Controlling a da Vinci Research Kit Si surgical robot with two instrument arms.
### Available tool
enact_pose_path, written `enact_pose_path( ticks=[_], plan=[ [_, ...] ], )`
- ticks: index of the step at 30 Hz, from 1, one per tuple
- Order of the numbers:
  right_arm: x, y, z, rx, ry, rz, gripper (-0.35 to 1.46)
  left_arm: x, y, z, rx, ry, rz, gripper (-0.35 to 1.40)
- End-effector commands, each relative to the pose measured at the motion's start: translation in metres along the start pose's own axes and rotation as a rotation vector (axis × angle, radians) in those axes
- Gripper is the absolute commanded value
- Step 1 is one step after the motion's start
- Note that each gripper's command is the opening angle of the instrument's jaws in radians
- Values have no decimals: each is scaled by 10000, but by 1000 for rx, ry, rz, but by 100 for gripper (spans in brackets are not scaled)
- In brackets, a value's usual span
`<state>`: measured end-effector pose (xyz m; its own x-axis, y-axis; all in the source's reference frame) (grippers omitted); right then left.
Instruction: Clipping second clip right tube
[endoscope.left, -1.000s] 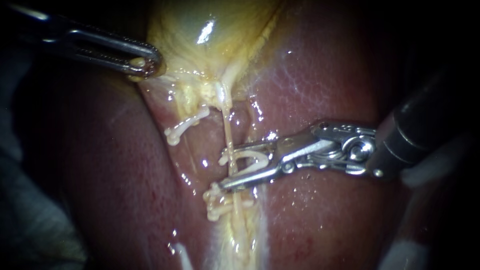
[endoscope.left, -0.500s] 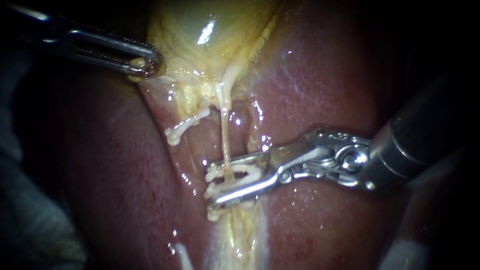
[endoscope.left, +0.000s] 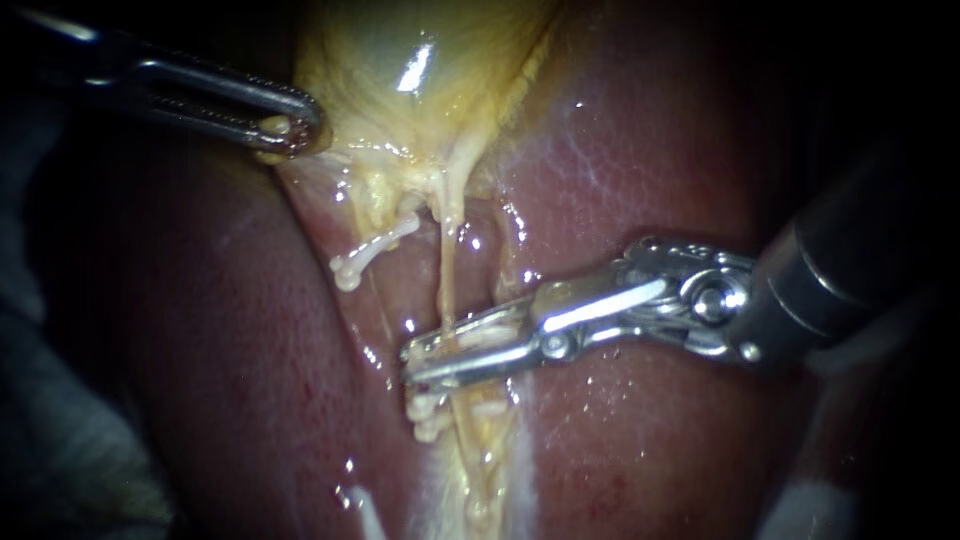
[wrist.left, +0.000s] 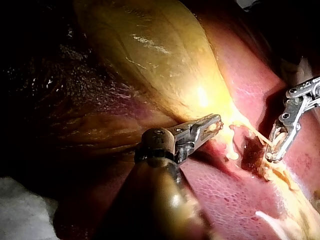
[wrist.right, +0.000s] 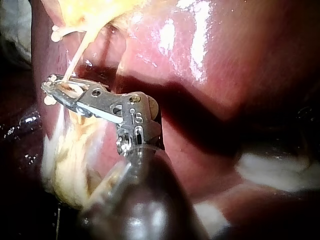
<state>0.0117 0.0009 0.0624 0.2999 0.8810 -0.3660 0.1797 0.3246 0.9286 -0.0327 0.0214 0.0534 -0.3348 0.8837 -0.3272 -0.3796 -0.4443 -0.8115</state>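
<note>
Right instrument (endoscope.left: 410, 363): jaws narrow, closed from both sides on a white clip (endoscope.left: 485, 337) | white clip straddles the right tube (endoscope.left: 445, 285), just above a lower clip (endoscope.left: 428, 412) on the same tube | third clip (endoscope.left: 365, 255) lies up and left, apart | left instrument (endoscope.left: 290, 125): jaws clamp the gallbladder (endoscope.left: 400, 50) edge | liver (endoscope.left: 650, 150) lies beneath.

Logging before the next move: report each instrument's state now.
Left instrument: shut on the yellow glossy gallbladder.
Right instrument: shut on a white plastic clip around the thin pale tube.
</note>
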Motion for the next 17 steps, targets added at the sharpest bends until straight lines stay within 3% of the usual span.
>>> enact_pose_path(
  ticks=[1,17],
  plan=[
    [0,-1,0,0,0,17,-35,0,0,0,0,0,0,-35],
    [-6,-2,-2,2,-3,44,-35,1,0,1,0,0,0,-35]
  ],
)
